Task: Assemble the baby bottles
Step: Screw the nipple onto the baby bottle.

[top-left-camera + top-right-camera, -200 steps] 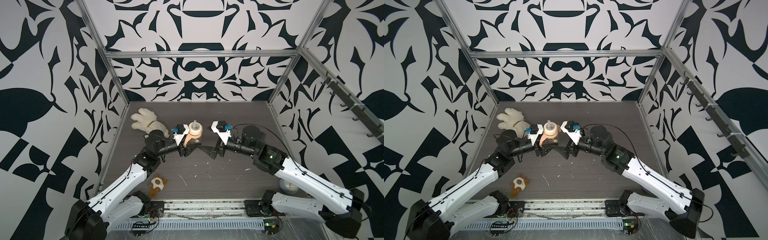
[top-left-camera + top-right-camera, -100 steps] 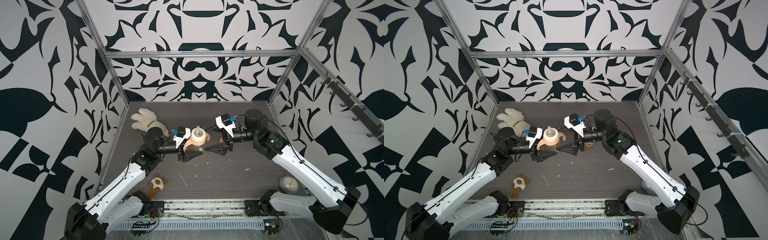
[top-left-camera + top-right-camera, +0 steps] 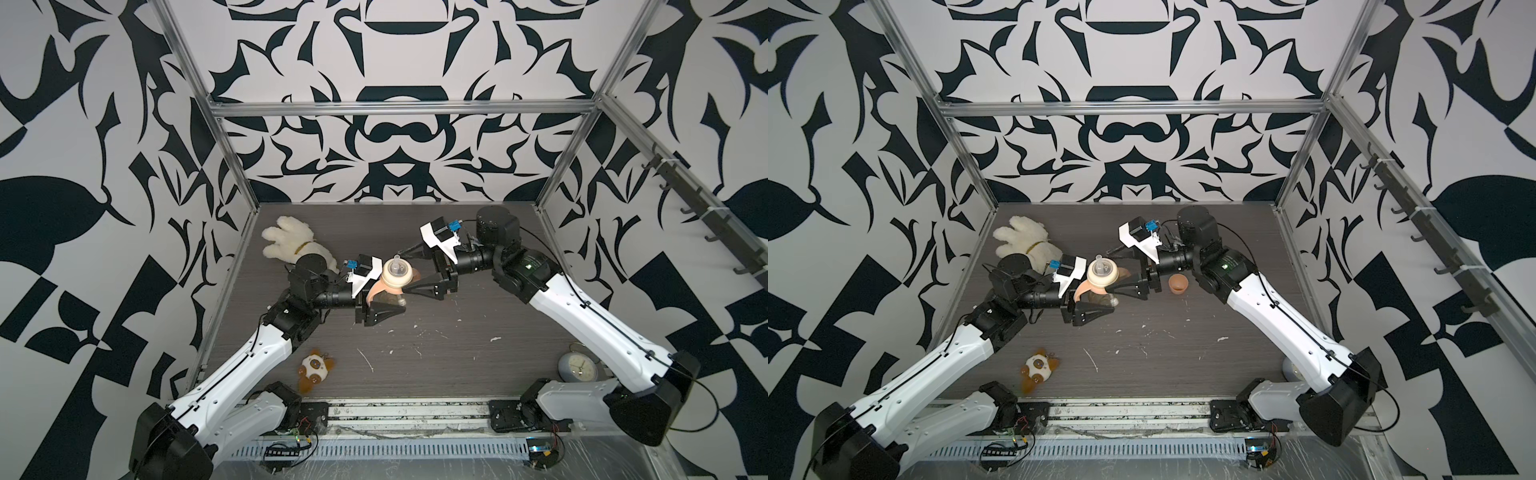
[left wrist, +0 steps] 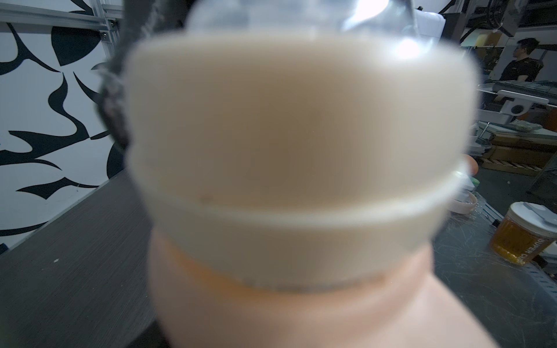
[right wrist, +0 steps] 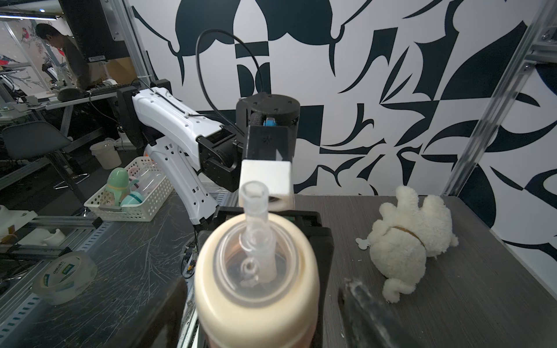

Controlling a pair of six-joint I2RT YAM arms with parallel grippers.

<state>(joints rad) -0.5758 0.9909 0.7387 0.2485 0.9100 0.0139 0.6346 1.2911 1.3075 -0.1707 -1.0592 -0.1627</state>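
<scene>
STATUS: partly assembled.
- Left pincer (image 3: 390, 298) clamped amber bottle body (image 3: 1103, 296) over middle of desk (image 3: 457, 357).
- Peach two-handle ring (image 3: 373, 293) and cream collar (image 5: 256, 289) with clear spout (image 5: 255, 208) sat on body. Thread seating could not be confirmed.
- Right pincer (image 3: 402, 273) stood wide, jaws straddling collar, gap visible on both sides, nothing held.
- Peach dome cap (image 3: 1178, 284) lay loose, mouth up, on desk beside right arm.
- Outstanding, by estimate: tighten collar, fit cap.
</scene>
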